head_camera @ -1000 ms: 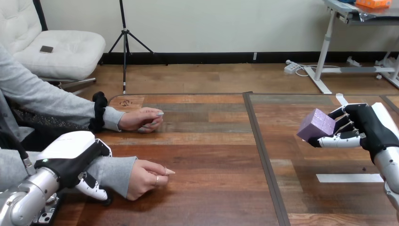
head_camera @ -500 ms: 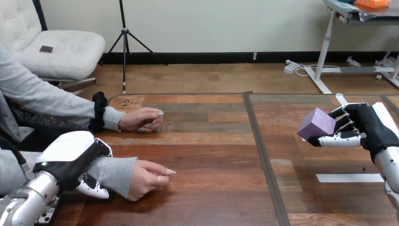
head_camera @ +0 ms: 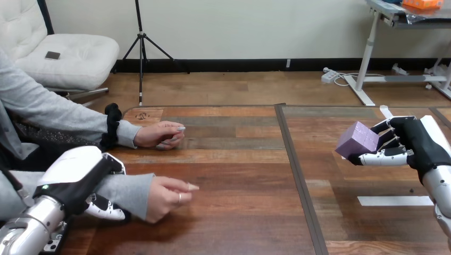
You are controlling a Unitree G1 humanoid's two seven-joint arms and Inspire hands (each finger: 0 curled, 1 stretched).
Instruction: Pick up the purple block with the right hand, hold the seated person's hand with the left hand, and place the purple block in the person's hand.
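My right hand (head_camera: pixel 409 143) is at the right, raised over the table, with fingers and thumb curled round the purple block (head_camera: pixel 357 139). At the lower left, my left hand (head_camera: pixel 80 178) lies over the person's grey-sleeved forearm (head_camera: pixel 125 191). Its fingers (head_camera: pixel 109 210) curl under the sleeve just behind the wrist. The person's near hand (head_camera: pixel 167 196) pokes out past my left hand, loosely curled and palm side down, just above the table. The person's far hand (head_camera: pixel 159 134) rests on the table further back.
The wooden table (head_camera: pixel 239 175) has a dark seam (head_camera: pixel 298 175) running front to back between the two hands. A white tape strip (head_camera: pixel 394 201) lies on the table below my right hand.
The person's near hand has risen a little, its fingers still loosely curled. My left hand has closed in tighter on the forearm. The right hand and block have stayed put.
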